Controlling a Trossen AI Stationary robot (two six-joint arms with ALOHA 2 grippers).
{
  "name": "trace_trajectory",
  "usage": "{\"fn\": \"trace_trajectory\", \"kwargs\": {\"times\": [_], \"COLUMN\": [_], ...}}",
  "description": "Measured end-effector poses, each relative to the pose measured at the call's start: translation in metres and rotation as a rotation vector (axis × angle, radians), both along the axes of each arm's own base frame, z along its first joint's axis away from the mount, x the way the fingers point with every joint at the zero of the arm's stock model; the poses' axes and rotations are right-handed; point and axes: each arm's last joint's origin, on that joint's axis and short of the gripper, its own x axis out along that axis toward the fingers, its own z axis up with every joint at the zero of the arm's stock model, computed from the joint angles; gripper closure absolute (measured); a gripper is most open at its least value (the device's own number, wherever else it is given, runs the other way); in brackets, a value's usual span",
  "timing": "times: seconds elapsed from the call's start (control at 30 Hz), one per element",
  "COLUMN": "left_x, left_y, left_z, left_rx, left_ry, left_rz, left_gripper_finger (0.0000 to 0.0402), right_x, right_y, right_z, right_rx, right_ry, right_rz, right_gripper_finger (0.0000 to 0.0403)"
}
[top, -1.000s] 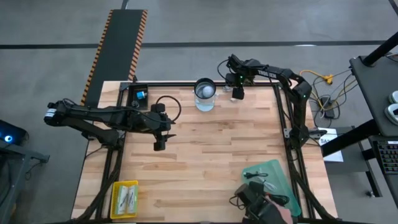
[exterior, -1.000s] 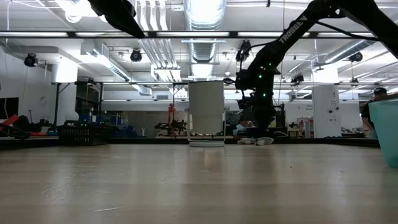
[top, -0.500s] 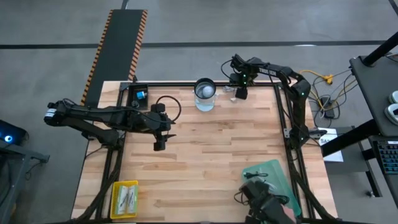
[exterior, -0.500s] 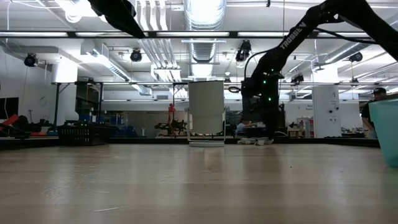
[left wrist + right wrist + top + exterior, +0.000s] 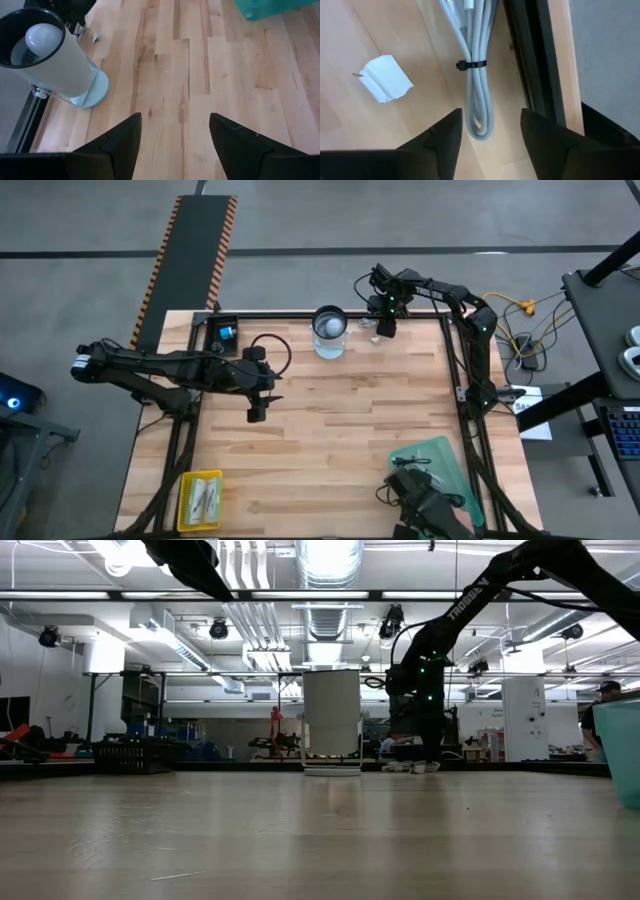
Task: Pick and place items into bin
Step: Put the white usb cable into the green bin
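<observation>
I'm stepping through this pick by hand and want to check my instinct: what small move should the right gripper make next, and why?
Probably close on the white cable bundle. The right gripper is at the table's far edge with its open fingers on either side of the bundle's looped end, so a squeeze looks likely to catch it. The left gripper waits open over bare wood.

overhead looking down, table-level looking across, two close wrist views

Dark jointed arms, white lettering
</observation>
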Motion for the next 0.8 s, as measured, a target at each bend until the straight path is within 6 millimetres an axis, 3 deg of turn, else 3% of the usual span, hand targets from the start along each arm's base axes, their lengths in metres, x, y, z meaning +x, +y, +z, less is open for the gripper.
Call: {"fn": "trace_trajectory", "kwargs": {"times": [0.5, 0.8], "left_x": [0.0, 0.0], "left_y": [0.0, 0.0], "left_z": [0.0, 0.0], "left_rx": [0.0, 0.0], "left_ry": [0.0, 0.0], "left_rz": [0.0, 0.0], "left_gripper_finger": [0.0185, 0.0185], "right_x": [-0.0056, -0.0101], "right_y": [0.0031, 0.0096], "right_z": [-0.0039, -0.0017], "right_rx": [0.037, 0.106], "right_ry": [0.034, 0.089], "right_rz": [0.01, 0.017], "right_gripper_finger": [0.0384, 0.0389]}}
